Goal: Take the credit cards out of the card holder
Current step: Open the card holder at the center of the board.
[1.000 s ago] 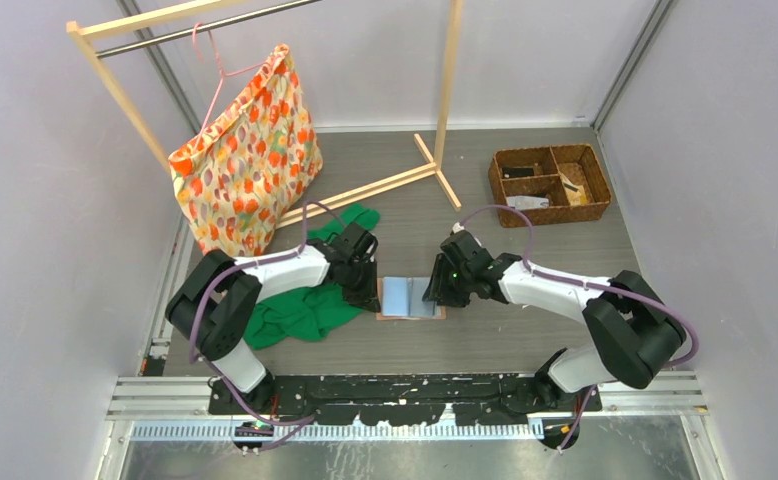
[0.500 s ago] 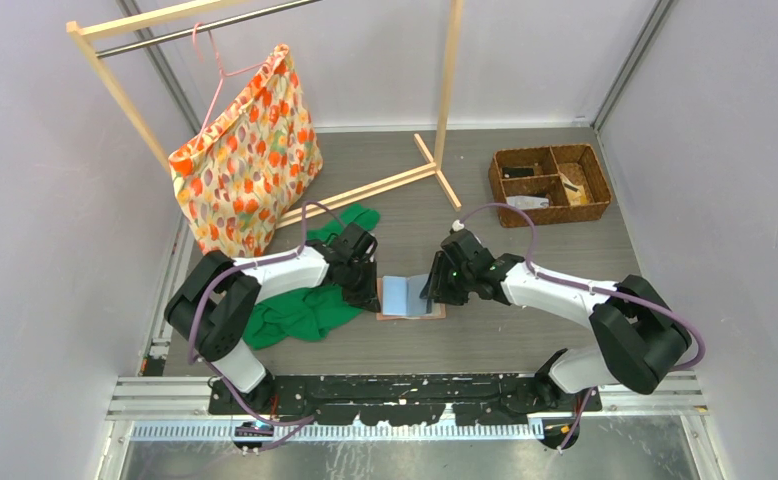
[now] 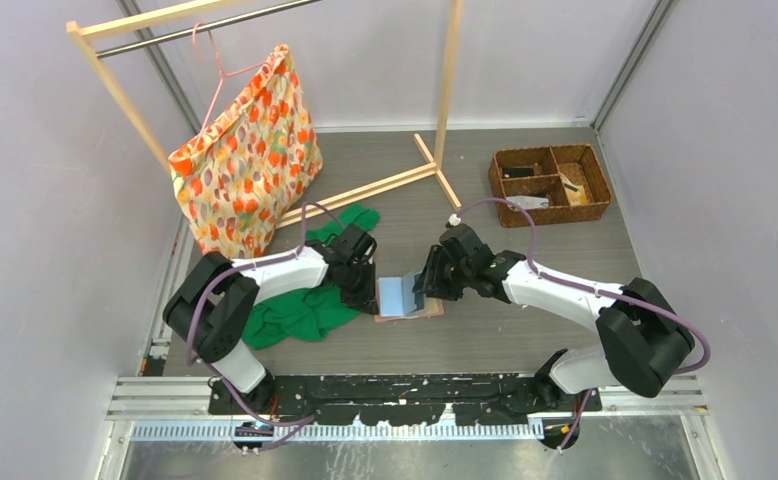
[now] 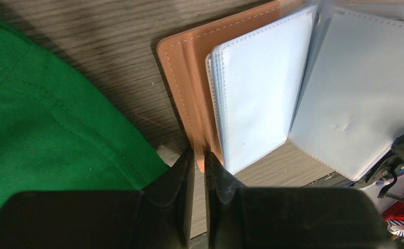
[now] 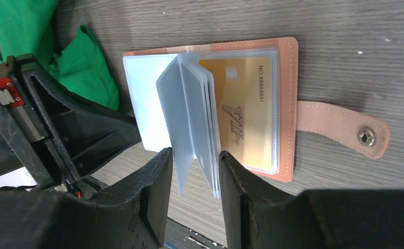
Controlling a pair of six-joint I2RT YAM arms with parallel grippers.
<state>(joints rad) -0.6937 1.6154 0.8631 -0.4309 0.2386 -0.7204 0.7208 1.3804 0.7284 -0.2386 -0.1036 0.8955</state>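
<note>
1. The card holder (image 3: 397, 297) is lying open on the table (image 5: 345, 41), midway between the two arms and in front of their bases. Its snap tab (image 5: 342, 127) is lying flat and unfastened.
2. The left gripper (image 4: 199, 158) is coming in from the holder's 9 o'clock. Its fingers are nearly together, pinching the near corner of the salmon cover and pinning that half down. The green cloth (image 4: 44, 119) is bunching just beside it, further toward 9 o'clock.
3. The right gripper (image 5: 196, 166) is reaching in from 3 o'clock, wrist tipped down. Its fingers are standing apart and straddling a loose fan of clear sleeves (image 5: 189, 114). They are not pressing the sleeves flat, and I cannot tell whether the pads are touching plastic.
4. A gold card (image 5: 244, 111) is showing through the sleeve lying against the right-hand cover. It is sitting fully inside its pocket, so I would say no card is out yet.
5. As I see it, the step in hand is sorting the sleeves to isolate one card.
   - The right fingers should be narrowing onto a single card edge, not the whole bundle.
   - The pull should be running along the pocket's opening.
   - The left pinch should be holding firm, or the light holder will be lifting with the card.
6. The thin, slippery plastic looks likely to slide between the pads, so a slow, shallow grip seems wise.
</note>
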